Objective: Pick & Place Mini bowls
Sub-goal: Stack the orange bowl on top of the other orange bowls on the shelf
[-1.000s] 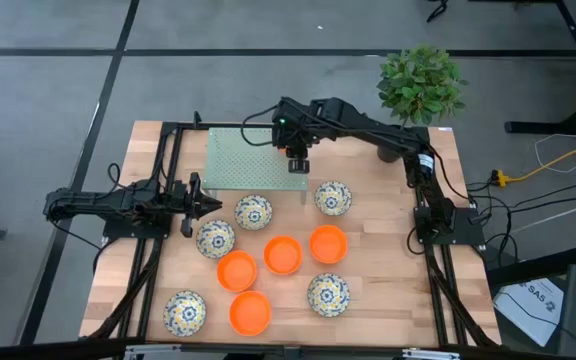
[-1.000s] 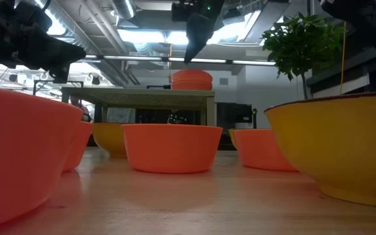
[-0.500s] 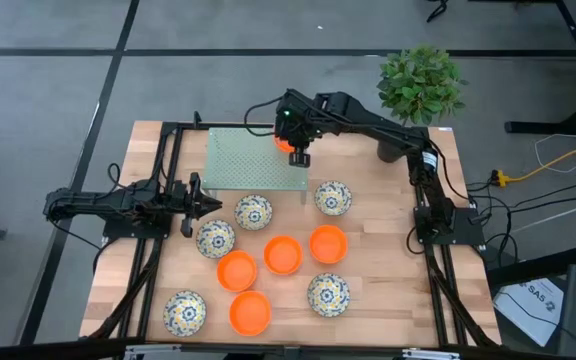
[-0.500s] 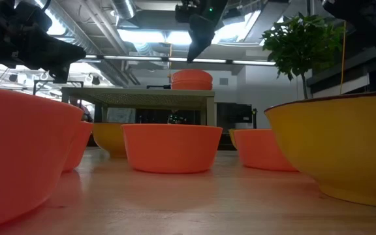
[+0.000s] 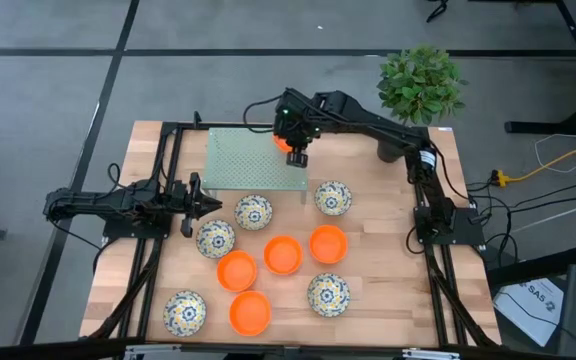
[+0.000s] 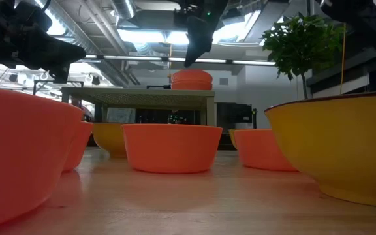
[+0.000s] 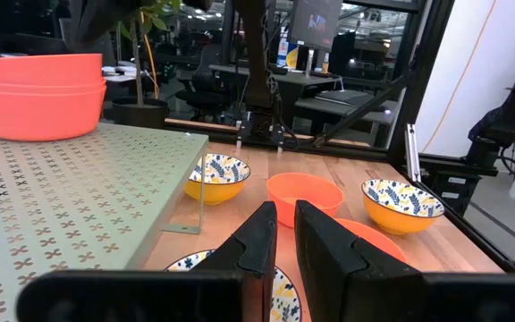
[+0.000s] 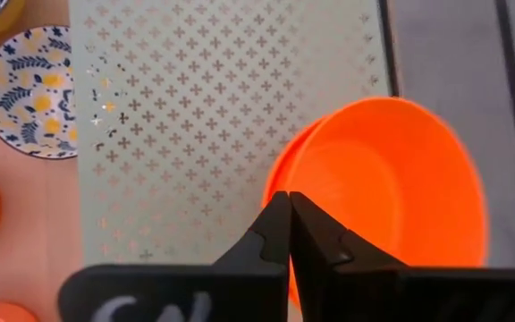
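Note:
Two orange mini bowls, stacked one inside the other (image 5: 282, 143) (image 6: 191, 79) (image 8: 392, 197), stand on the far right part of a pale green perforated shelf (image 5: 253, 160). My right gripper (image 5: 297, 157) (image 6: 189, 61) (image 8: 289, 215) hangs shut just above the stack's rim, slanting down, clear of it in the low view. Several orange (image 5: 282, 254) and blue-and-yellow patterned mini bowls (image 5: 253, 211) sit upright on the wooden table in front of the shelf. My left gripper (image 5: 194, 205) (image 7: 284, 224) waits level at the table's left, a narrow gap between its fingers, holding nothing.
The shelf stands on thin legs (image 7: 200, 201) above the table. A potted plant (image 5: 420, 85) stands at the far right corner. Black frame rails (image 5: 158, 240) run along both sides of the table. Bare wood (image 5: 388, 250) lies right of the bowls.
My right gripper has shut on nothing above the orange stack and rolled a little. In the high view the stack was hidden under it a second ago and now shows beside it. The bowls have not moved.

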`<act>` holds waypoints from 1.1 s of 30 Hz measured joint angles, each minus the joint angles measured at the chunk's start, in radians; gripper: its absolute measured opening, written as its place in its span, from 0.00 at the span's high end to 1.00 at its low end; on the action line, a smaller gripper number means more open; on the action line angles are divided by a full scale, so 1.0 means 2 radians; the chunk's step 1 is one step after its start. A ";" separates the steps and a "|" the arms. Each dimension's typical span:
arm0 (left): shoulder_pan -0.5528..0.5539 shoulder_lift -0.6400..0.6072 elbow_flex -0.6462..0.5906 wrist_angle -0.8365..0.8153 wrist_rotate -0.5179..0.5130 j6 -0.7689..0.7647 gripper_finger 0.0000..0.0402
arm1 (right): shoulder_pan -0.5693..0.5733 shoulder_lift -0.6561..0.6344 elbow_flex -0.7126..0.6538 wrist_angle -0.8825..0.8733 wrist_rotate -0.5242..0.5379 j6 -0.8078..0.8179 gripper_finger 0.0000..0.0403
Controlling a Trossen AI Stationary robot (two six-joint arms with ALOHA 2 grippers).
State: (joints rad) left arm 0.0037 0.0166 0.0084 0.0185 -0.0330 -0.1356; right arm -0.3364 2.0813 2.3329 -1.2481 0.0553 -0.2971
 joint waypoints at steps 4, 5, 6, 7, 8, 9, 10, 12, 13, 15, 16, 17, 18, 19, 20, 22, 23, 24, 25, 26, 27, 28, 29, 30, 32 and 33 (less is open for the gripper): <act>0.000 0.000 0.000 0.000 0.000 0.000 0.91 | 0.000 0.015 0.000 -0.002 -0.003 0.001 0.99; 0.000 0.000 0.000 0.000 0.000 0.000 0.91 | 0.000 0.017 0.000 -0.002 -0.003 0.001 0.99; 0.000 0.000 0.000 0.000 0.000 0.000 0.91 | 0.000 0.019 0.000 -0.003 -0.003 0.000 0.99; 0.000 0.000 0.000 0.000 0.000 0.000 0.91 | 0.000 0.021 0.000 -0.003 -0.003 -0.002 0.99; 0.000 0.000 0.000 0.000 0.000 0.000 0.91 | 0.000 0.022 0.000 -0.003 -0.003 -0.004 0.99; 0.000 0.000 0.000 0.000 0.000 0.000 0.91 | 0.000 0.022 0.000 -0.003 -0.003 -0.007 0.99; 0.000 0.000 0.000 0.000 0.000 0.000 0.91 | 0.000 0.022 0.000 -0.003 -0.003 -0.009 0.99; 0.000 0.000 0.000 0.000 0.000 0.000 0.91 | 0.000 0.022 0.003 -0.005 -0.003 -0.010 0.99; 0.000 0.000 0.000 0.000 0.000 0.000 0.91 | 0.000 0.022 0.010 -0.011 -0.002 -0.010 0.99; 0.000 0.000 0.000 0.000 0.000 0.000 0.91 | 0.000 0.015 0.009 -0.013 -0.002 -0.010 0.99; 0.000 0.000 0.000 0.000 0.000 0.000 0.91 | 0.000 0.010 0.009 -0.016 -0.002 -0.010 0.99; 0.000 0.000 0.000 0.000 0.000 0.000 0.91 | 0.002 0.006 0.011 -0.024 -0.002 -0.006 0.99; 0.000 0.000 0.000 0.000 0.000 0.000 0.91 | 0.003 0.001 0.011 -0.030 -0.002 -0.001 0.99; 0.000 0.000 0.000 0.000 0.000 0.000 0.91 | 0.005 -0.005 0.011 -0.034 -0.001 0.005 0.99; 0.000 0.000 0.000 0.000 0.000 0.000 0.91 | 0.008 -0.011 0.011 -0.038 -0.002 0.010 0.99; 0.000 0.000 0.000 0.000 0.000 0.000 0.91 | 0.016 -0.024 0.011 -0.044 -0.002 0.022 0.99; 0.000 0.000 0.000 0.000 0.000 0.000 0.91 | 0.021 -0.030 0.011 -0.045 -0.005 0.030 0.99; 0.000 0.000 0.000 0.000 0.000 0.000 0.91 | 0.026 -0.035 0.011 -0.046 -0.012 0.039 0.99; 0.000 0.000 0.000 0.000 0.000 0.000 0.91 | 0.031 -0.039 0.011 -0.047 -0.023 0.046 0.99; 0.000 0.000 0.000 0.000 0.000 0.000 0.91 | 0.037 -0.043 0.011 -0.049 -0.036 0.053 0.99; 0.000 0.000 0.000 0.000 0.000 0.000 0.91 | 0.043 -0.046 0.011 -0.051 -0.048 0.060 0.99; 0.000 0.000 0.000 0.000 0.000 0.000 0.91 | 0.049 -0.049 0.011 -0.053 -0.060 0.068 0.99; 0.000 0.000 0.000 0.000 0.000 0.000 0.91 | 0.055 -0.050 0.011 -0.054 -0.072 0.076 0.99; 0.000 0.000 0.000 0.000 0.000 0.000 0.91 | 0.062 -0.051 0.011 -0.055 -0.083 0.084 0.99; 0.000 0.000 0.000 0.000 0.000 0.000 0.91 | 0.076 -0.051 0.011 -0.058 -0.105 0.101 0.99; 0.000 0.000 0.000 0.000 0.000 0.000 0.91 | 0.083 -0.051 0.011 -0.060 -0.113 0.109 0.99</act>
State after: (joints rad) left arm 0.0036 0.0166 0.0086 0.0185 -0.0328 -0.1356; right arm -0.1695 1.9797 2.3547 -1.3672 -0.1714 -0.0786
